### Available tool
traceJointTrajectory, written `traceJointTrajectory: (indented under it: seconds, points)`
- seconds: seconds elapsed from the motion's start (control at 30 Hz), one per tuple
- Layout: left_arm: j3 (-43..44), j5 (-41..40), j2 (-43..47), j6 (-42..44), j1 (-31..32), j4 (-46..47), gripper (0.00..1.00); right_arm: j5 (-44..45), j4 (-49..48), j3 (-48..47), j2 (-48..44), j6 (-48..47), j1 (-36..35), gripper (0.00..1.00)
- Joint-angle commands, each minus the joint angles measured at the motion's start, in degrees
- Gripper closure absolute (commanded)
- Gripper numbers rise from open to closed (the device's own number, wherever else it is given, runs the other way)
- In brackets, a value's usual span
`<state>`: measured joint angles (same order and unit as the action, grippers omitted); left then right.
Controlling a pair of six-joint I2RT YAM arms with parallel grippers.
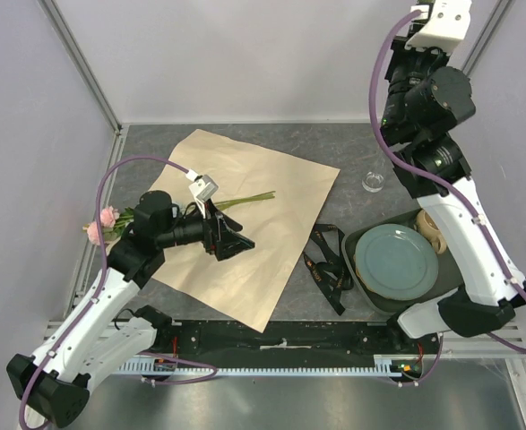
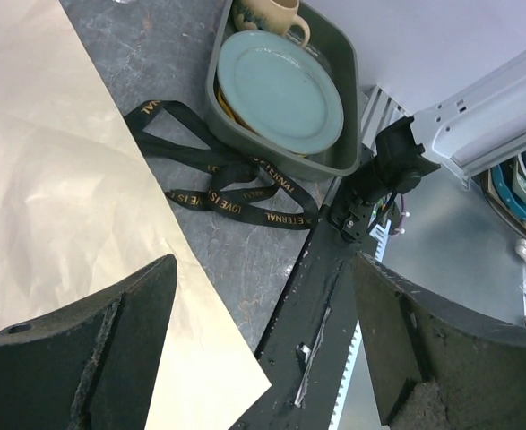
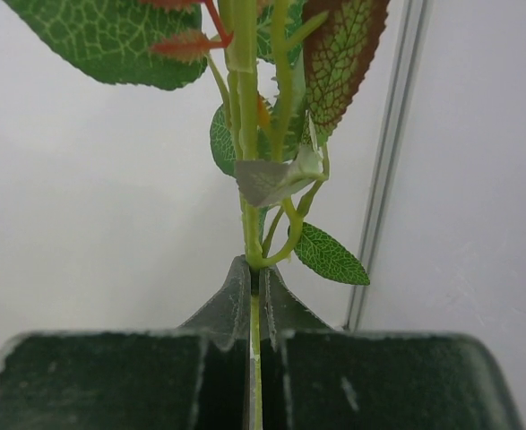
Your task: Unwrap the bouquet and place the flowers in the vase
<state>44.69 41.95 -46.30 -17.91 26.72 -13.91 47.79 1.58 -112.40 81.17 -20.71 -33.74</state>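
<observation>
right claw [image 3: 254,300] clamped on flower stem [image 3: 247,224], centred between jaws

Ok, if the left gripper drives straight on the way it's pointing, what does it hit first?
With jaws open, the left gripper would likely pass over the paper edge and black ribbon and meet the tray with the plate and mug; depth unclear.

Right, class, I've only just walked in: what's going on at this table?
The wrapping is off: the kraft paper lies flat and the black ribbon sits beside the tray. The right end effector is shut on a green flower stem, held high. The left end effector hangs open over the paper, by the other flowers. The vase stands beyond the tray.
</observation>
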Motion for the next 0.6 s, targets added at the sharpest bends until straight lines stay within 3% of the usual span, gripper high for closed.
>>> traceJointTrajectory:
  seconds: [0.0, 0.57]
  points:
    - [0.2, -1.7, 0.4, 1.6, 1.2, -0.6, 0.16, 1.4, -3.2, -2.2, 2.6, -2.2, 3.8, 1.0]
    - [0.2, -2.8, -0.5, 1.7, 2.5, -0.9, 0.16, -7.0, -1.7, -1.2, 6.4, 8.1, 15.8, 1.0]
